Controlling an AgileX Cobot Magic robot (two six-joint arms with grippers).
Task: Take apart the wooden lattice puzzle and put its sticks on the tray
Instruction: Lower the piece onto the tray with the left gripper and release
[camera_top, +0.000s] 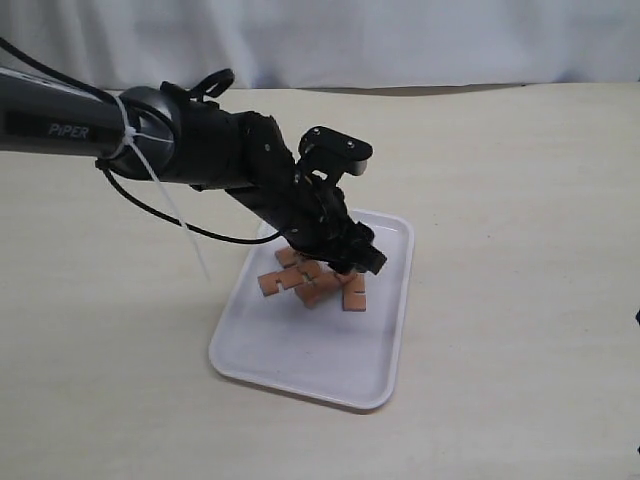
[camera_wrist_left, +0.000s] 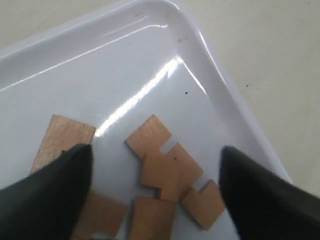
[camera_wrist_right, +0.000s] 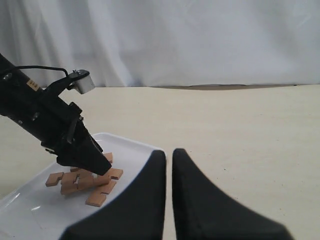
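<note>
Several reddish-brown notched sticks (camera_top: 315, 285) lie flat in a loose, partly overlapping heap on the white tray (camera_top: 300, 385); no assembled lattice shows. My left gripper (camera_top: 355, 262) hangs just above the heap, open. In the left wrist view its dark fingers (camera_wrist_left: 45, 200) stand wide apart on either side of the sticks (camera_wrist_left: 170, 170), gripping none, with the tray (camera_wrist_left: 125, 65) beneath. My right gripper (camera_wrist_right: 168, 155) is shut on nothing, high over the table beside the tray (camera_wrist_right: 135, 150). From there I see the sticks (camera_wrist_right: 82, 182) under the left gripper (camera_wrist_right: 95, 165).
The beige table (camera_top: 520, 250) surrounds the tray on all sides. A white curtain (camera_top: 400, 40) closes off the back. The left arm (camera_top: 150, 130), with a black cable and a white zip tie, reaches in from the left over the tray.
</note>
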